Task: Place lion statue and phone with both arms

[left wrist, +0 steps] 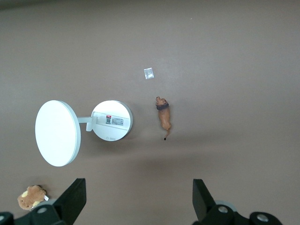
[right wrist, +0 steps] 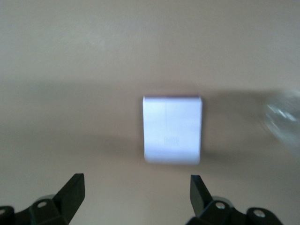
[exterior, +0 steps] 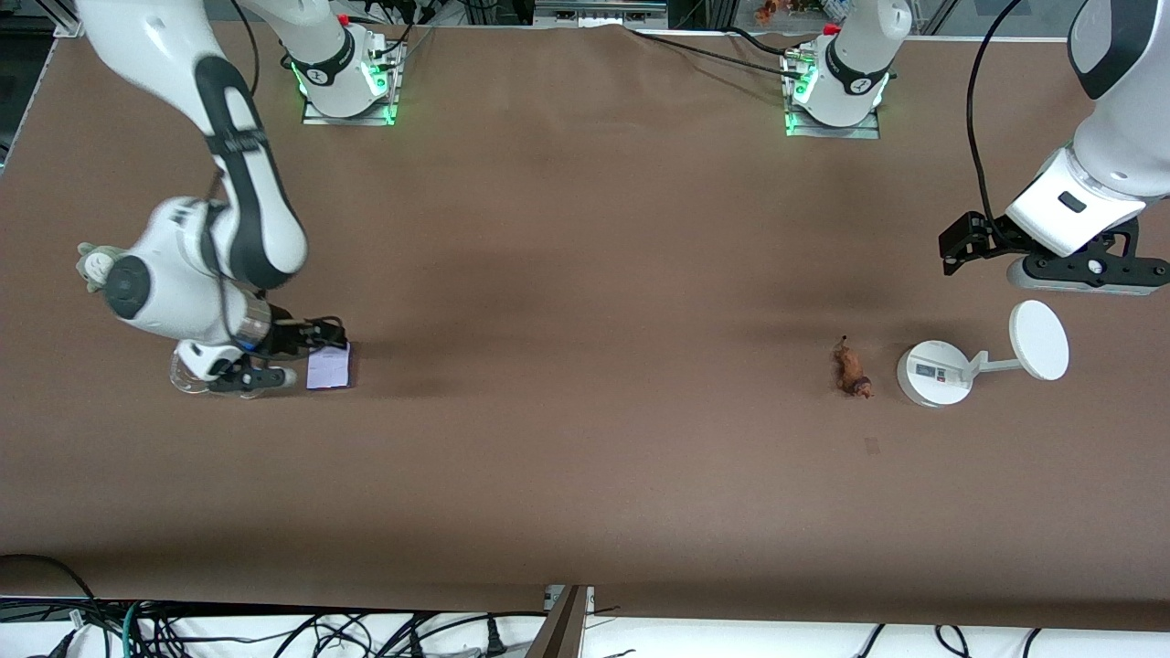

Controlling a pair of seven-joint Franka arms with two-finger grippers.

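The phone (exterior: 329,367), flat and pale lavender, lies on the brown table toward the right arm's end. It also shows in the right wrist view (right wrist: 172,130). My right gripper (exterior: 306,355) is low beside the phone, open and empty (right wrist: 137,185). The lion statue (exterior: 852,370), small and orange-brown with a dark mane, lies toward the left arm's end, beside the white stand. It also shows in the left wrist view (left wrist: 163,116). My left gripper (exterior: 955,247) is up over the table near the stand, open and empty (left wrist: 139,187).
A white round-based stand (exterior: 932,372) with a disc (exterior: 1039,340) lies next to the lion. A grey-green plush (exterior: 91,265) and a clear round object (exterior: 187,375) sit by the right arm. A brown plush (left wrist: 32,197) and a small tape square (left wrist: 149,73) show in the left wrist view.
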